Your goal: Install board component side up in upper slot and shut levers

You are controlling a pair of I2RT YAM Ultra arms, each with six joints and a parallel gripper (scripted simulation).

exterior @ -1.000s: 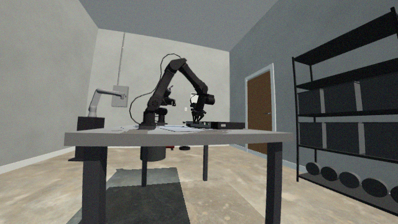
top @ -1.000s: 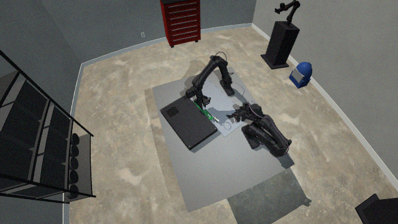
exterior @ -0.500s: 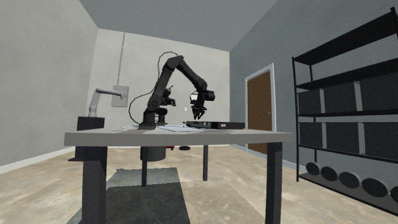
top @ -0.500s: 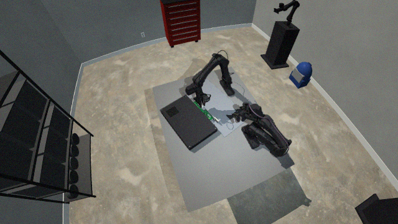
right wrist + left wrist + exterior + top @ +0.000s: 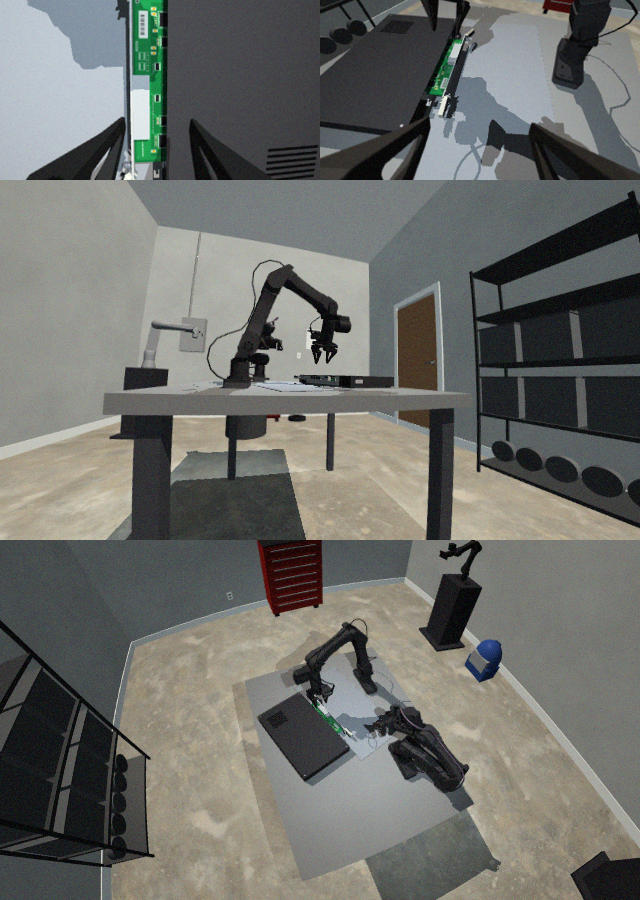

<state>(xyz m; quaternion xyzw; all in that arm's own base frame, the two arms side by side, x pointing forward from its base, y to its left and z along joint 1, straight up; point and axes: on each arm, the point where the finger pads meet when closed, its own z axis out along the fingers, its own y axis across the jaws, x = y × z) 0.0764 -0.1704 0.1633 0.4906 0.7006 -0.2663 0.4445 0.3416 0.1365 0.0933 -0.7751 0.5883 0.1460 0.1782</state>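
Observation:
The flat black enclosure (image 5: 302,734) lies on the bench, and also shows in the left wrist view (image 5: 380,76). The green board (image 5: 330,720) (image 5: 149,80) sits in its slot, component side up, with a narrow strip still showing outside. A white lever (image 5: 445,105) stands at the board's near end, and I cannot tell its angle. My right gripper (image 5: 318,701) (image 5: 157,123) hovers above the board's far end, open and empty. My left gripper (image 5: 371,729) (image 5: 480,124) is wide open and empty, a little way off from the board's near end.
A lighter grey mat (image 5: 350,710) lies beside the enclosure's slot side. A thin cable loop's shadow lies on it near my left gripper. The right arm's base (image 5: 571,68) stands at the mat's far edge. A shelf rack (image 5: 555,370) stands off the bench.

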